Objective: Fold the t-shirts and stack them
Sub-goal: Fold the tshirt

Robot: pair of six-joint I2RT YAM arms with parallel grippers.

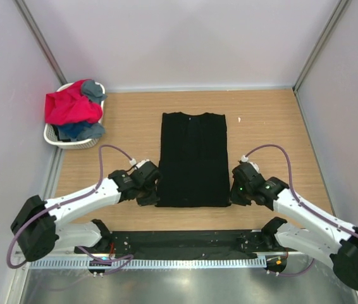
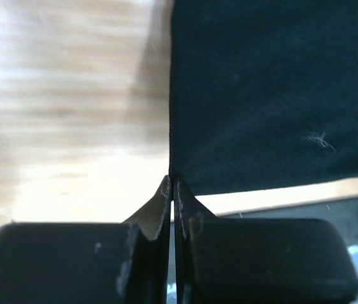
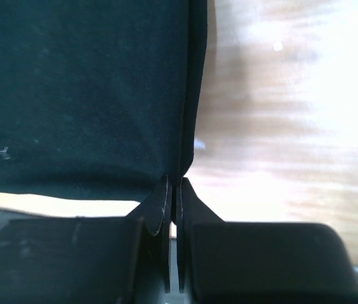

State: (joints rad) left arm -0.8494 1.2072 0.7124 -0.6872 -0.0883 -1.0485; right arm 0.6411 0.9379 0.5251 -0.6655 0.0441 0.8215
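Note:
A large black t-shirt [image 1: 193,158] lies flat on the wooden table, folded into a tall rectangle with its collar at the far end. My left gripper [image 1: 153,191] is at its near left corner, shut, and its tips pinch the shirt's edge [image 2: 171,180]. My right gripper [image 1: 234,191] is at the near right corner, shut on the shirt's folded edge [image 3: 174,180]. The black cloth fills only part of the left wrist view [image 2: 274,95] and of the right wrist view [image 3: 84,95]. A red-pink tee [image 1: 71,106], a grey tee [image 1: 94,90] and a blue tee [image 1: 78,130] are heaped at the far left.
The heaped tees sit in a white plastic laundry basket [image 1: 71,144] in the far left corner. Pale walls close the table on three sides. A black strip [image 1: 179,240] and a metal rail run along the near edge between the arm bases.

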